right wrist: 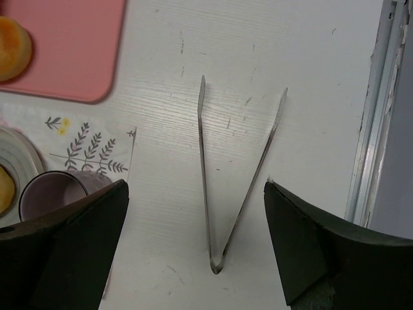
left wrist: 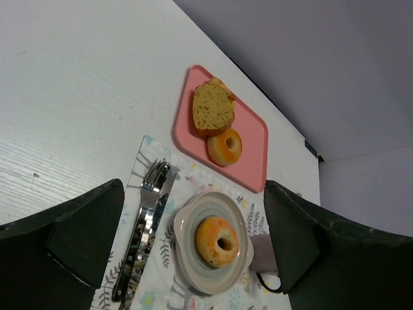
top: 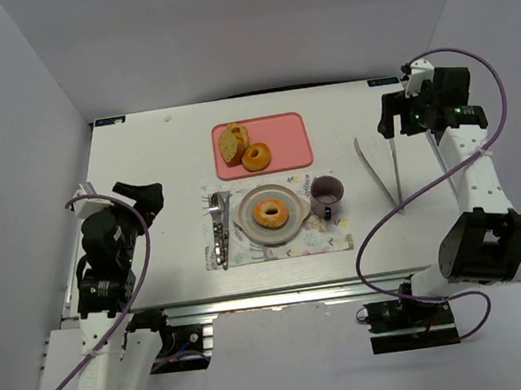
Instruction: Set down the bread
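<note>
White bench (top: 143,152), grey walls around. Left jaws spread wide, empty, above bench. Bread (left wrist: 210,239) lies ahead, framed between them, on grey plate (left wrist: 181,232) atop patterned placemat (left wrist: 193,177); fork (left wrist: 147,213) beside plate. Pink tray (left wrist: 255,145) farther ahead, holding brown chunk (left wrist: 211,108) and second ring (left wrist: 219,152). Right jaws spread wide, empty; tongs (right wrist: 206,187) flat on bench between them, mug (right wrist: 51,194) off to one side.

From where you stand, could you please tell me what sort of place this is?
Most likely a robot lab bench staged as a breakfast table: plain white walls box in a table holding a placemat, plate, fork and mug.
</note>
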`<action>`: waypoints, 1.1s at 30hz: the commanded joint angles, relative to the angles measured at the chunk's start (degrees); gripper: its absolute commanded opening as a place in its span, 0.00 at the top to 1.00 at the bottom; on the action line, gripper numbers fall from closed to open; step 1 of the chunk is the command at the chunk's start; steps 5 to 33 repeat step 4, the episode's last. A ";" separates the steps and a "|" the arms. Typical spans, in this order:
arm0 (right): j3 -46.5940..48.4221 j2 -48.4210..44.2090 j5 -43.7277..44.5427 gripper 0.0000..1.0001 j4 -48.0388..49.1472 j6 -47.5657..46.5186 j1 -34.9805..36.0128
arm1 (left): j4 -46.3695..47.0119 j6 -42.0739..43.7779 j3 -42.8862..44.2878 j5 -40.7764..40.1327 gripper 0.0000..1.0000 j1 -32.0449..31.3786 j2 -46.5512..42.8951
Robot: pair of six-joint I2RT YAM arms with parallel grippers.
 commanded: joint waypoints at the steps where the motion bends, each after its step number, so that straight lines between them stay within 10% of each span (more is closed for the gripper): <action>1: -1.13 -2.09 -0.16 0.11 1.37 0.83 -0.29 | -0.32 0.20 0.49 -0.04 0.02 0.03 -0.52; 33: -2.37 -2.00 0.37 0.10 1.72 1.09 -0.29 | -0.50 0.29 0.67 -0.04 0.02 0.03 -0.35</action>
